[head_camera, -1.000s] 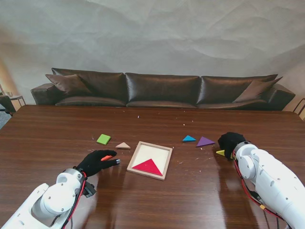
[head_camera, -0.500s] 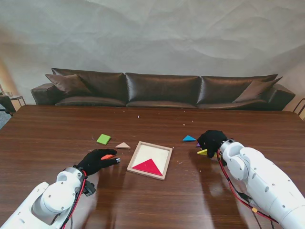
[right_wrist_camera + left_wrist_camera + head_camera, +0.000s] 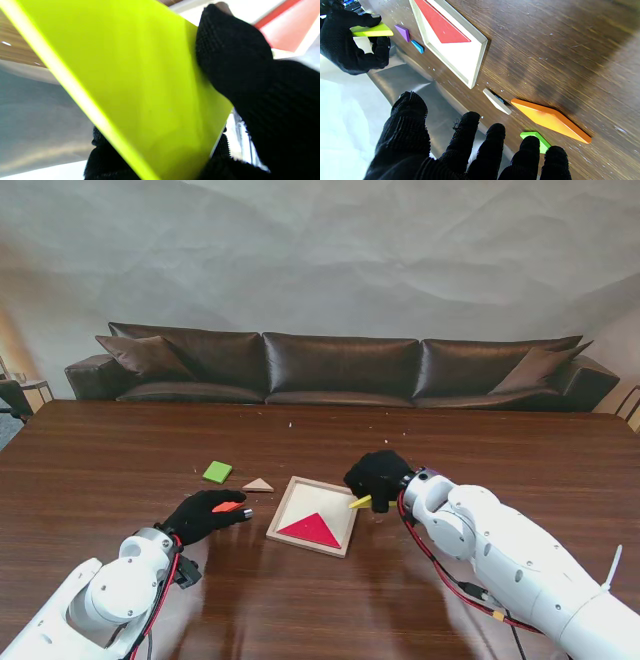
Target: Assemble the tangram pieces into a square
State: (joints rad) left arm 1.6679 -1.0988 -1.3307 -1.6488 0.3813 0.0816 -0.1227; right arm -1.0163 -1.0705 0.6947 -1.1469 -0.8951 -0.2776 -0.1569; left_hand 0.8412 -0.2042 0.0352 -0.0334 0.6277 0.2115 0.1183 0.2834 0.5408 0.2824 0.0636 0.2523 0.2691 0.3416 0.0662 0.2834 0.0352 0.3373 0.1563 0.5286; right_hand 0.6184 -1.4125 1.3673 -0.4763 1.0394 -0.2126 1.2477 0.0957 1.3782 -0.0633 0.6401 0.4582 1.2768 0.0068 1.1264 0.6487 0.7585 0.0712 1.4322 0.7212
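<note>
Carried leftward from the right side of the desk over the past second, the yellow piece now hangs at the right edge of the wooden tray, near the centre of the frame, pinched in the fingers of the right hand. Inside the tray lies the red triangle. At lower left of the frame, the left hand rests with its fingers spread and holding nothing, just beside the orange piece. Toward the frame's left centre sit the green square and the tan triangle. From the left wrist camera, the purple piece and blue piece lie beside the tray.
</note>
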